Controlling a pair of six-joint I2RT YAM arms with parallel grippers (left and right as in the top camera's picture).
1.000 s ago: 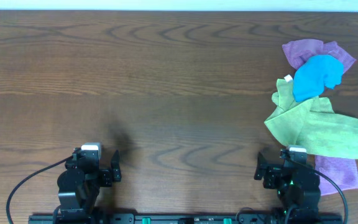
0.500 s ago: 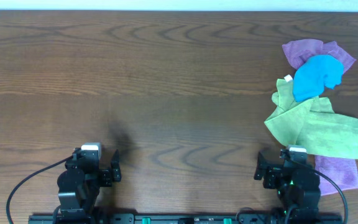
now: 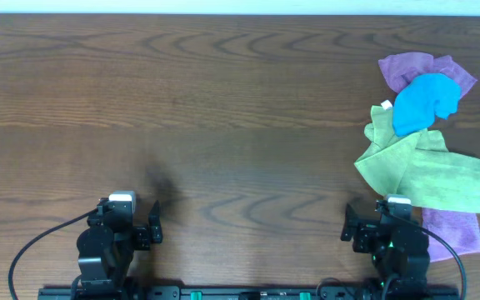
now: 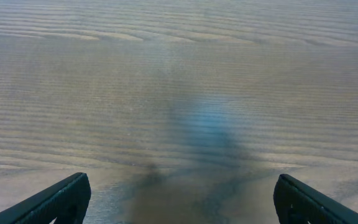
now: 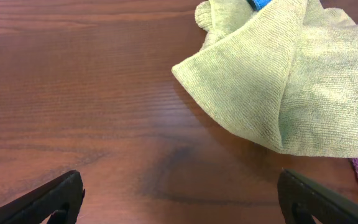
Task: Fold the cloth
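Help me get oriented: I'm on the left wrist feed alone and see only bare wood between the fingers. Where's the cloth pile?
Observer: On the table's right side. A green cloth lies just ahead of the right gripper, which is open.
Operator: Anything on top of it?
Observer: A crumpled blue cloth overlaps its far end.
Operator: Only those two?
Observer: No, purple fabric shows beyond the blue cloth and also under the green cloth's near corner.
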